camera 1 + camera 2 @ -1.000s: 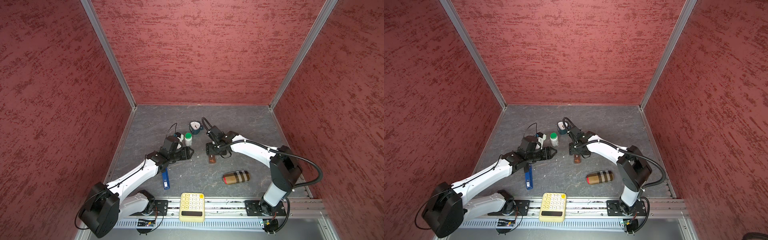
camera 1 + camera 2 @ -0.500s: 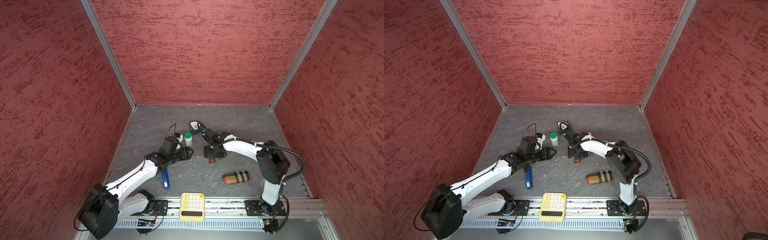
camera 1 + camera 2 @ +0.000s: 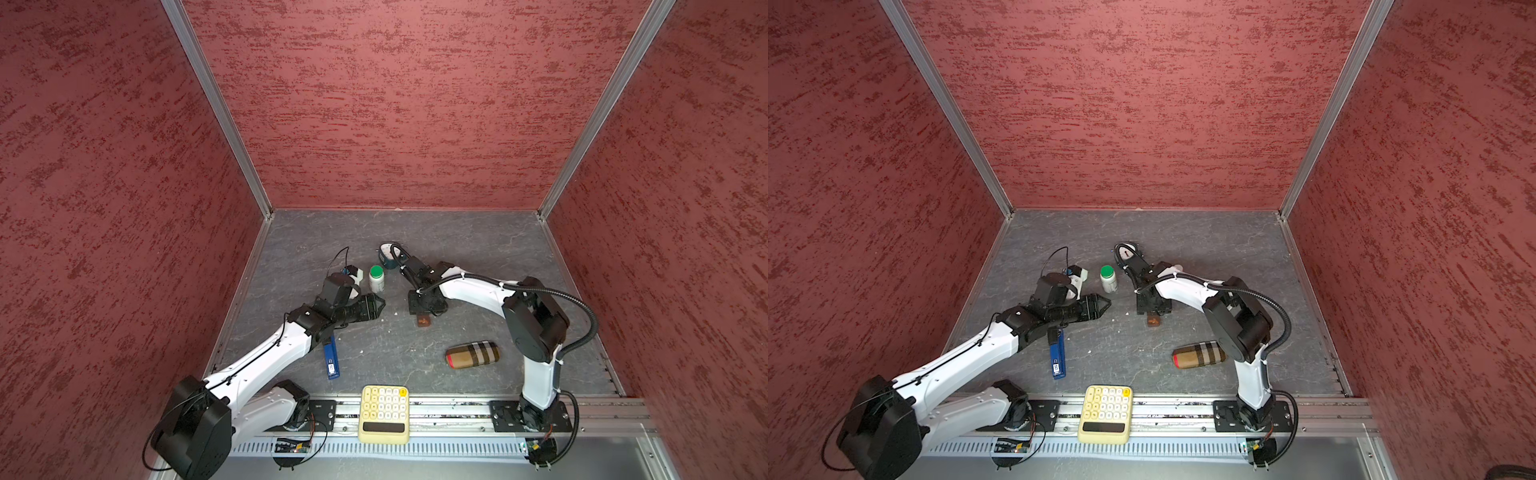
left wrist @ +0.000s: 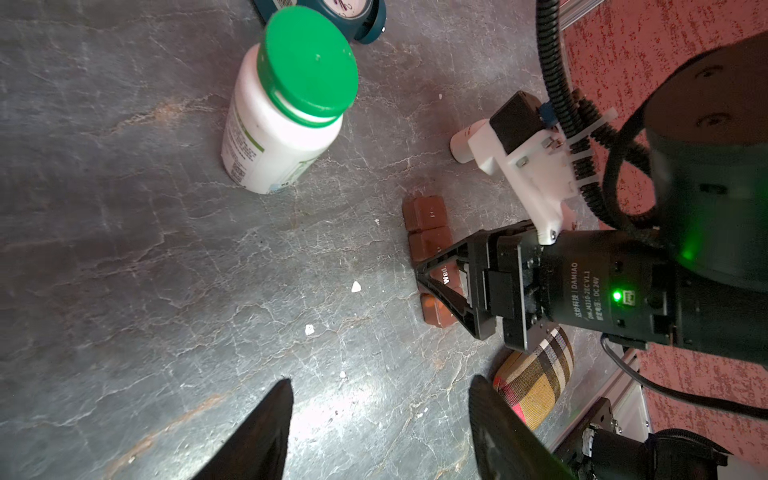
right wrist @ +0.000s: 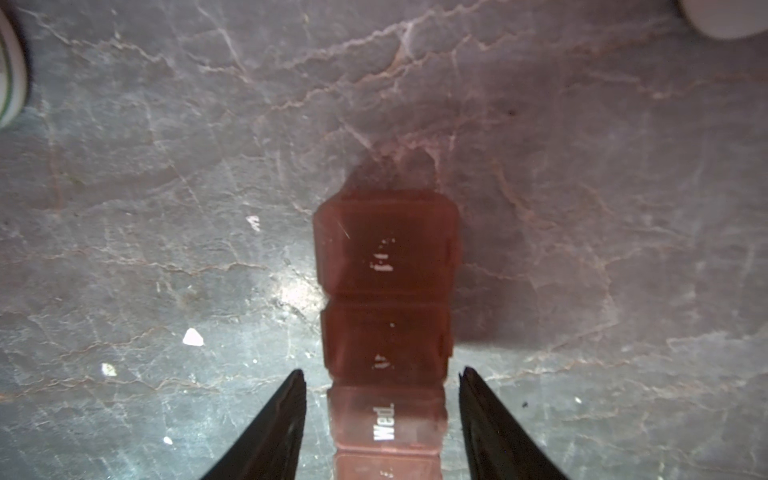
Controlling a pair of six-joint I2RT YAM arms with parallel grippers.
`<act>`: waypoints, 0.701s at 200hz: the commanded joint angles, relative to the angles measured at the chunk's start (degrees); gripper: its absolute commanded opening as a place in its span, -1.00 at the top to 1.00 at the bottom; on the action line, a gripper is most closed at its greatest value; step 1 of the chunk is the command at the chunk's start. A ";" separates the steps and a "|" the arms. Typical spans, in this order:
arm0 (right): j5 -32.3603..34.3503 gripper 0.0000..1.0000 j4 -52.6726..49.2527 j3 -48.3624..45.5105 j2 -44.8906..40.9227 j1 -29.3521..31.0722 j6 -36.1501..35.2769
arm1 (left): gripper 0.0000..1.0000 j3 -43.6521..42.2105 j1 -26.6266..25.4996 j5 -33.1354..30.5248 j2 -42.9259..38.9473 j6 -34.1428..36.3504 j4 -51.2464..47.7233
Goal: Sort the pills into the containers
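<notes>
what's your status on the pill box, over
Left gripper open, empty. Right gripper open, jaws either side of pill box, gaps showing. Visible lids shut. Capped bottle stands apart, nothing blocking.

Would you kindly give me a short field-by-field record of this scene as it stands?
Containers: dark-brown plastic strip of lidded compartments, flat on grey table, lids shut
Right gripper: open, fingers straddling strip at "Wed"
Left gripper: open, empty
Loose pieces: small white bits beside strip
Bottle: white plastic bottle with green cap, upright
</notes>
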 commanded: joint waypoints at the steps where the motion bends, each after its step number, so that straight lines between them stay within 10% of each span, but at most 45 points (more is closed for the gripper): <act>1: 1.67 -0.11 -1.01 0.41 0.84 0.26 0.27 | -0.36 0.25 0.40 0.09 -0.53 0.04 -0.12; 140: 0.46 0.20 -2.89 -3.50 -10.20 0.28 -1.15 | -0.38 2.32 0.06 12.53 7.87 -6.68 14.56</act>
